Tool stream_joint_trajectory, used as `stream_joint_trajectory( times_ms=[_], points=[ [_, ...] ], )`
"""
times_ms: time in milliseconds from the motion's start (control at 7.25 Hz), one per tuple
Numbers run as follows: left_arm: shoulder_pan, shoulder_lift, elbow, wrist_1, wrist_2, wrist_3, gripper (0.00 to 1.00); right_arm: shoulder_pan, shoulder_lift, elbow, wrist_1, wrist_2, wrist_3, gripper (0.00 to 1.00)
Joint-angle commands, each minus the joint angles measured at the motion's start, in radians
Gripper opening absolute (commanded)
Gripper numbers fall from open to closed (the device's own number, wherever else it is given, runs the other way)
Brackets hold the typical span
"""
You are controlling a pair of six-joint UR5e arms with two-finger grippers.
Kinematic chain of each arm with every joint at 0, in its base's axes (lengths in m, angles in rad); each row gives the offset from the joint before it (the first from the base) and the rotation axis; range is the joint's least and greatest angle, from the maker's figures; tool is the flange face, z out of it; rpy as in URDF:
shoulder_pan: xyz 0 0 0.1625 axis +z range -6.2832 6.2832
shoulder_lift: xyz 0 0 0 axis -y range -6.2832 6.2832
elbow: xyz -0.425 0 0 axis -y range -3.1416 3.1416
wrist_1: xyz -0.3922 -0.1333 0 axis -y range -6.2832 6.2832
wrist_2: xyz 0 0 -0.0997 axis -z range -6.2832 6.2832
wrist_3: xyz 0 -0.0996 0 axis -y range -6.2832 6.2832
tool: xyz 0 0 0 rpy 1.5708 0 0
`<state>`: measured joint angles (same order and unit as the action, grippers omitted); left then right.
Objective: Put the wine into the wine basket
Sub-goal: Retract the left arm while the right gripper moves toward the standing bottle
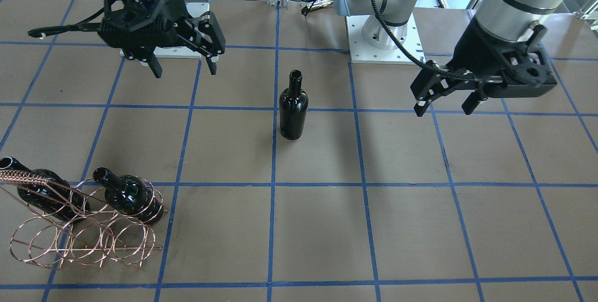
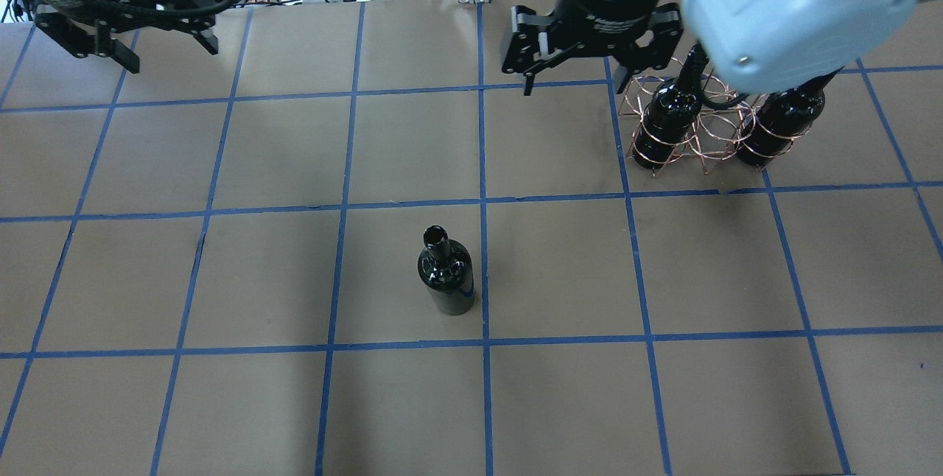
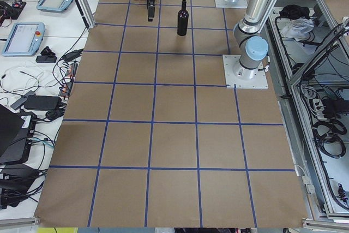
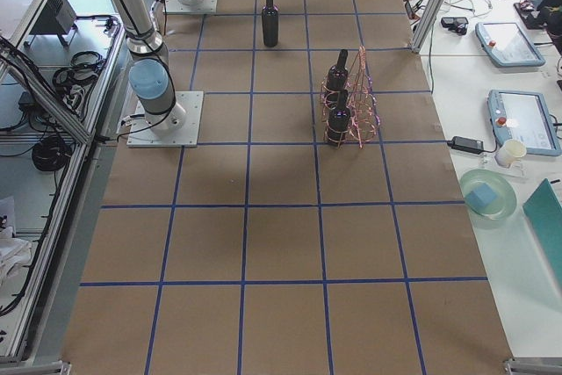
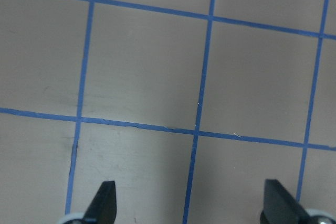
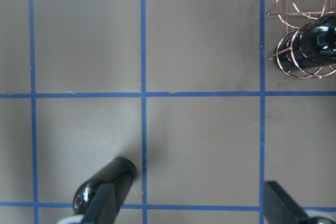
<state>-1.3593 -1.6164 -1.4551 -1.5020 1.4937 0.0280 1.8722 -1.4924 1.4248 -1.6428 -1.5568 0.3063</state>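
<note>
Centrally, the dark, glossy glass wine bottle [image 2: 446, 273] is found standing upright on its base, long axis vertical, narrow neck and open mouth uppermost, touched by nothing. In the overhead view it lies at about seven o'clock from the right gripper [image 2: 575, 84] and at about four o'clock from the left gripper [image 2: 171, 54]. The right one is judged the nearer.

Both grippers are held above the table with fingers spread wide and nothing between them. In the right wrist view the bottle is seen low and to the left, just beside one finger. A shift toward it and a descent would therefore be called for, with the fingers brought around the body or neck.

The copper wire wine basket [image 2: 709, 130] of round loops is set at about two o'clock from the bottle, well apart from it and near the right gripper. A second dark bottle [image 2: 667, 121] and a third dark bottle [image 2: 784, 119] are already lodged in its upper loops. The lower loops are seen unfilled in the front-facing view.

The flat brown paper-covered table [image 2: 221, 277] is marked with a blue tape grid. A bottle so tall and smooth is judged liable to tip if nudged.
</note>
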Motion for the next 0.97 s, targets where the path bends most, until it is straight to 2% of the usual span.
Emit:
stream_joint_trajectory(
  times_ms=[0, 138, 828],
  points=[
    [0.04, 0.006, 0.005, -0.041, 0.0, 0.036, 1.0, 0.169, 0.082, -0.03, -0.061, -0.081, 0.19, 1.0],
    [0.046, 0.001, 0.004, -0.043, 0.003, 0.056, 1.0, 0.192, 0.116, -0.035, -0.063, -0.115, 0.198, 1.0],
    [0.068, 0.009, -0.007, -0.07, 0.005, 0.056, 1.0, 0.317, 0.225, 0.012, -0.1, -0.123, 0.306, 0.99]
  ],
)
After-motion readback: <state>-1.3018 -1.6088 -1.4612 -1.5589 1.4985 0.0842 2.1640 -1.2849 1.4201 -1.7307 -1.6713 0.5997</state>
